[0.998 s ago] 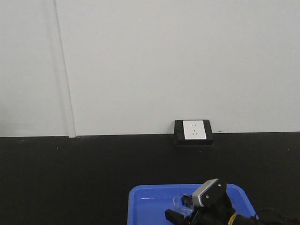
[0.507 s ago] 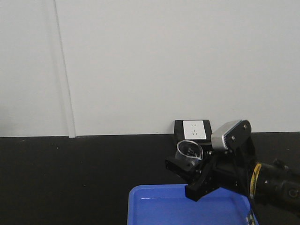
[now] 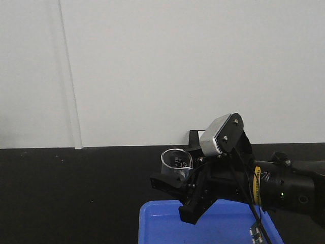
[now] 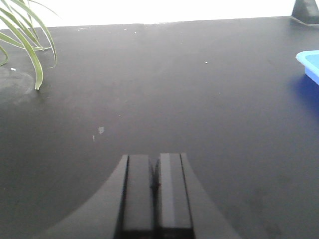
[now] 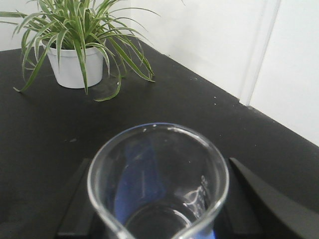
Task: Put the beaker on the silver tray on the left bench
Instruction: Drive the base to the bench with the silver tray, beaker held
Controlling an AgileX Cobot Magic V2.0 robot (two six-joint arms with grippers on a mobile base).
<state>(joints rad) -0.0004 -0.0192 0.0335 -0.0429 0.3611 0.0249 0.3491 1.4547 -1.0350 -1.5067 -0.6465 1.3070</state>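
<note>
A black robot arm reaches in from the right edge of a matte black surface (image 3: 76, 193) that runs along a white wall (image 3: 152, 66). Its right hand (image 3: 176, 190) is closed on the beaker (image 3: 175, 161), a small clear glass cylinder with dark printed marks and a pouring lip. The beaker is held in the air, roughly upright, mouth up, above the back left corner of a bright blue tray (image 3: 152, 218) that lies at the near edge of the surface. It touches neither the tray nor the surface. A silver-grey camera housing (image 3: 221, 134) sits on the wrist just behind the beaker.

From the right wrist view, the beaker's round rim fills the lower middle, with a dark finger on each side of it. Beyond it, toward the far left corner of the surface, stands a spider plant (image 5: 79, 35) in a white pot (image 5: 77, 69).

The left hand (image 4: 155, 194) is closed, its two dark fingers pressed flat together with nothing between them, over a bare stretch of the surface. Green leaf tips show at that view's upper left, and a corner of the blue tray at its right edge.
</note>
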